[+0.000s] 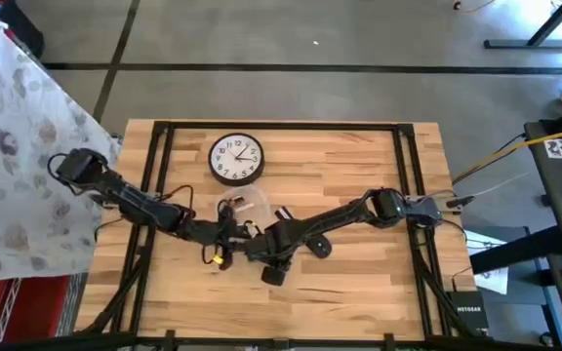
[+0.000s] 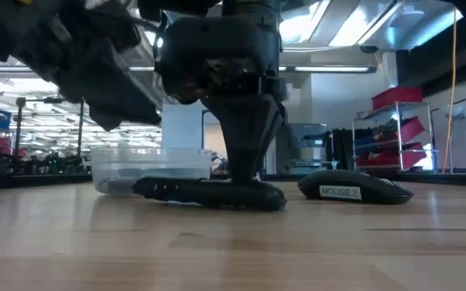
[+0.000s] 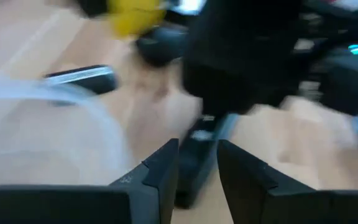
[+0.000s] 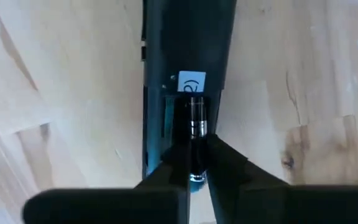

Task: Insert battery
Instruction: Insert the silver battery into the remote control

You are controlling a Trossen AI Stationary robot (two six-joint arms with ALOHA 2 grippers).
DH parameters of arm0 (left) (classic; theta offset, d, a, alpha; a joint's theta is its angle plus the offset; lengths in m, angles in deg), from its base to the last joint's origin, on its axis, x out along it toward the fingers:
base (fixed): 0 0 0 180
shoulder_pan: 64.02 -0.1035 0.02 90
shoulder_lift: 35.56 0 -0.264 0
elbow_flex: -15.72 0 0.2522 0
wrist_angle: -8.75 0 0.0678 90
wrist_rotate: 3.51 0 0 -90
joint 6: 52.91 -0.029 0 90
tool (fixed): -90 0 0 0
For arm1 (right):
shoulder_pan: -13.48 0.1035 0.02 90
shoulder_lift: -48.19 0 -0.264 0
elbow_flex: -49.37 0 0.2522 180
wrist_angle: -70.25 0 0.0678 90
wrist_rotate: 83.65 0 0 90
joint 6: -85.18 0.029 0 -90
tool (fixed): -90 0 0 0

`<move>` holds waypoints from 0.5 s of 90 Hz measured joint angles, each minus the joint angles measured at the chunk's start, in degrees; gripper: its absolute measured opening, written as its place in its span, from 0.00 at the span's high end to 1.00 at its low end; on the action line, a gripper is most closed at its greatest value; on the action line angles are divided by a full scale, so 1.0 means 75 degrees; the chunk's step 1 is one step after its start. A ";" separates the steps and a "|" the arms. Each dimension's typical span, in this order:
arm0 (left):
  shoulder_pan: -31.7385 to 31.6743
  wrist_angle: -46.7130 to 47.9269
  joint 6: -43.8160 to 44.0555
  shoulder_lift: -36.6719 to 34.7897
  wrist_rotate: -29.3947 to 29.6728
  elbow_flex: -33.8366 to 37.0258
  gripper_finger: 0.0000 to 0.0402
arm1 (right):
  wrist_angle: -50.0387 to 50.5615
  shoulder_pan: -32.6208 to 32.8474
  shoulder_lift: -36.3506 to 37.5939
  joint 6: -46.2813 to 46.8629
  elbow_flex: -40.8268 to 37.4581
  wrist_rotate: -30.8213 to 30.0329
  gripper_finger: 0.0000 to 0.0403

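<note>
Right gripper (image 4: 194, 163) was clenched on a dark cylindrical battery (image 4: 196, 134), holding it over the open compartment of a black remote (image 4: 188, 56) lying on the counter (image 4: 303, 93). Left gripper (image 3: 197, 165), fingers slightly parted, hovered clear of the remote's end beside a clear plastic container (image 3: 48, 134).

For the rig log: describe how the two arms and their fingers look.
Both arms are dark, nearly black, built of jointed segments with black cables along them. The left arm has a bulky joint housing near the table edge; the right arm has one at its elbow. The right gripper has matte black, wedge-shaped fingers; the left gripper matches.
</note>
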 joint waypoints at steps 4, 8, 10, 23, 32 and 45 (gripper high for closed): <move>0.0127 -0.0196 0.0129 0.0038 -0.0027 0.0000 0.76 | 0.0035 0.0003 0.0052 0.0003 -0.0001 0.0004 0.99; 0.0241 -0.0503 0.0180 0.0145 -0.0024 -0.0004 0.76 | 0.0046 0.0005 0.0081 0.0001 -0.0001 0.0077 0.99; 0.0303 -0.0619 0.0191 0.0203 -0.0009 -0.0011 0.76 | 0.0061 0.0010 0.0097 -0.0003 -0.0001 0.0123 0.99; 0.0534 -0.1591 0.0227 0.0822 0.0372 -0.0006 0.76 | 0.0170 0.0084 0.0095 0.0030 -0.0010 0.0127 0.99; 0.0567 -0.2049 0.0312 0.1266 0.0799 -0.0053 0.76 | 0.0208 0.0108 0.0077 0.0253 -0.0013 -0.0261 0.99; 0.0558 -0.1902 0.0412 0.1799 0.1145 -0.0451 0.76 | 0.0022 0.0097 0.0071 0.0256 -0.0013 -0.0190 1.00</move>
